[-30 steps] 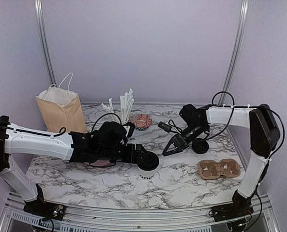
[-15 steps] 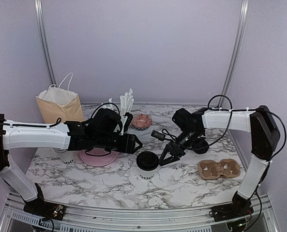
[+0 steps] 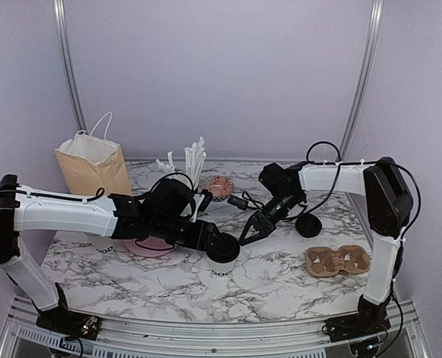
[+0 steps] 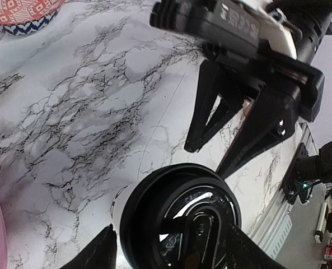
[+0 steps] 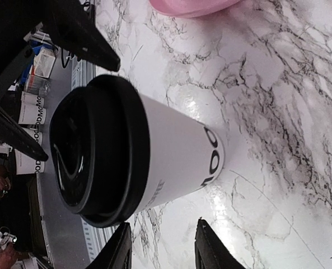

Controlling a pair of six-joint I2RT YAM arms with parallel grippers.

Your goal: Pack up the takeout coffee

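Observation:
The takeout coffee (image 3: 223, 260) stands upright near the table's middle front, a white cup (image 5: 177, 157) with black lettering and a black lid (image 4: 179, 216). My left gripper (image 3: 215, 242) reaches in from the left at lid height. In the left wrist view its jaws (image 4: 171, 231) are open on either side of the lid, with a thin gap showing at the left finger. My right gripper (image 3: 247, 234) is just right of the cup, pointing at it. It is open (image 5: 164, 223), with nothing between its fingers, and its tips stop short of the cup's side.
A brown paper bag (image 3: 94, 170) stands at the back left, with a cup of white straws (image 3: 193, 168) and a patterned bowl (image 3: 218, 186) behind the arms. A pink plate (image 3: 155, 246) lies under my left arm. A cardboard carrier (image 3: 338, 261) and a loose black lid (image 3: 308, 225) are at the right.
My left gripper pulled back over the pink plate, then came back to the cup's lid. My right gripper has moved left, closer to the cup. The cup has shifted slightly to the left.

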